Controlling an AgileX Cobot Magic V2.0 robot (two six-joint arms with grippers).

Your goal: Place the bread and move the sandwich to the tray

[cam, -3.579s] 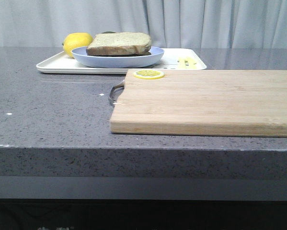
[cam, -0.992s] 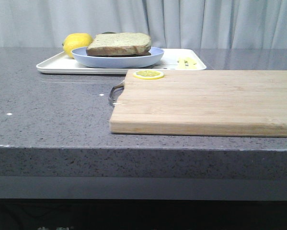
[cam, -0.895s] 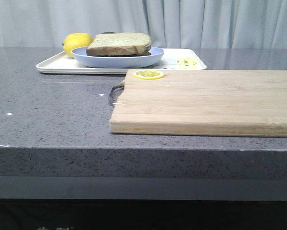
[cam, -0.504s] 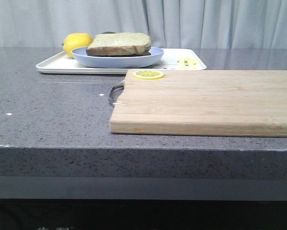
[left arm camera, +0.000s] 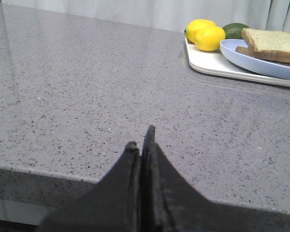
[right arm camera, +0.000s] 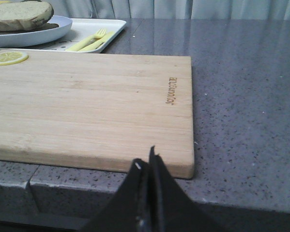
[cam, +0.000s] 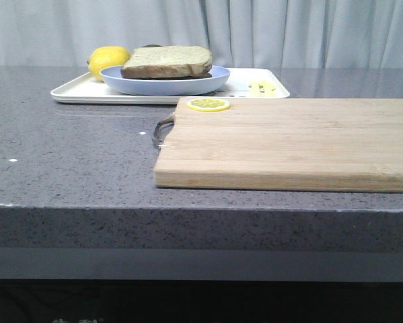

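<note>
Left gripper [left arm camera: 142,145]: fingers pressed together, nothing between them, poised low at the near edge of the desk [left arm camera: 77,96]. Right gripper [right arm camera: 147,164]: fingers likewise closed and empty, at the same near edge. Neither arm appears in the front view.

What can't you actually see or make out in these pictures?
- Sandwich filling: in all three views, the top slice and the plate rim hide it.
- Green fruit: front view, almost wholly behind the sandwich.
- Cartoon print on the tray: too small, partly behind the plate.
- Cutting board: right end cut off, front view.
</note>
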